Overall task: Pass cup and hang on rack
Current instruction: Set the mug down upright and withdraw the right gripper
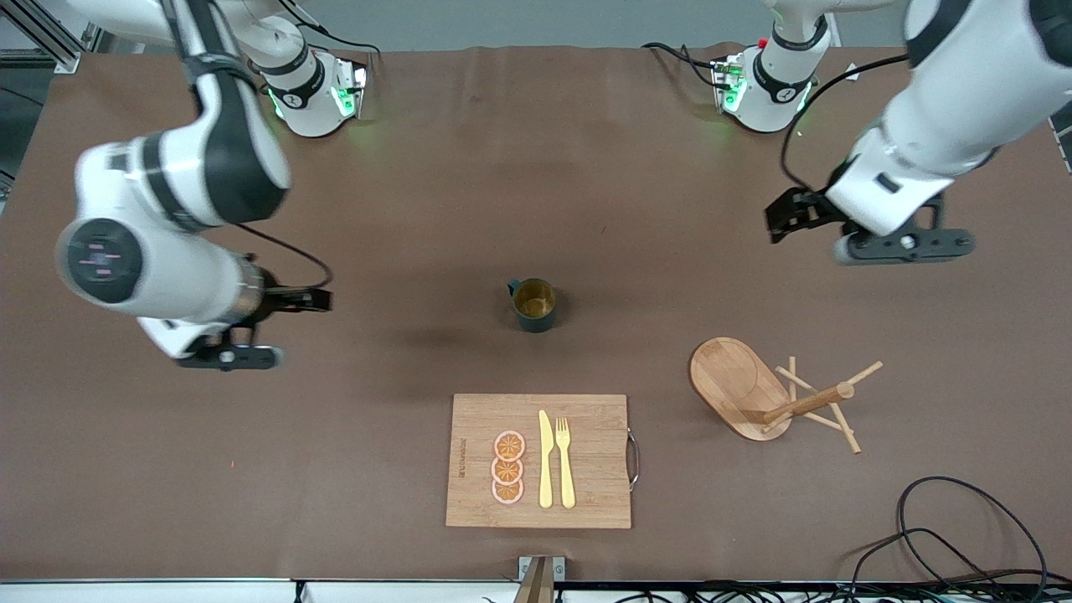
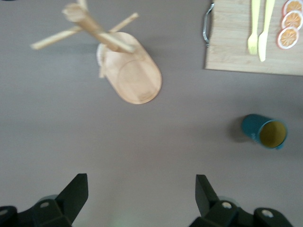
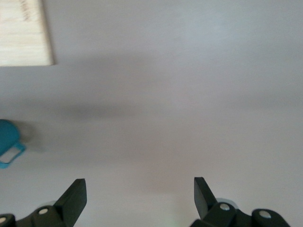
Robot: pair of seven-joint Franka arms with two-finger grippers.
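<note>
The dark teal cup [image 1: 533, 305] stands upright mid-table, its yellowish inside showing and its handle toward the right arm's end. It also shows in the left wrist view [image 2: 265, 131] and at the edge of the right wrist view [image 3: 7, 139]. The wooden rack [image 1: 754, 394] stands on its oval base toward the left arm's end, nearer to the front camera than the cup; it also shows in the left wrist view [image 2: 130, 71]. My right gripper [image 1: 311, 300] [image 3: 140, 184] is open and empty over bare table, apart from the cup and a corner of the cutting board. My left gripper [image 1: 783, 216] [image 2: 141, 182] is open and empty over bare table.
A rectangular wooden cutting board [image 1: 586, 419] with a metal handle lies near the table's front edge and carries a yellow knife [image 1: 545, 461], a yellow fork [image 1: 565, 461] and three orange slices [image 1: 507, 467]. Black cables [image 1: 963, 536] lie at the front corner by the left arm's end.
</note>
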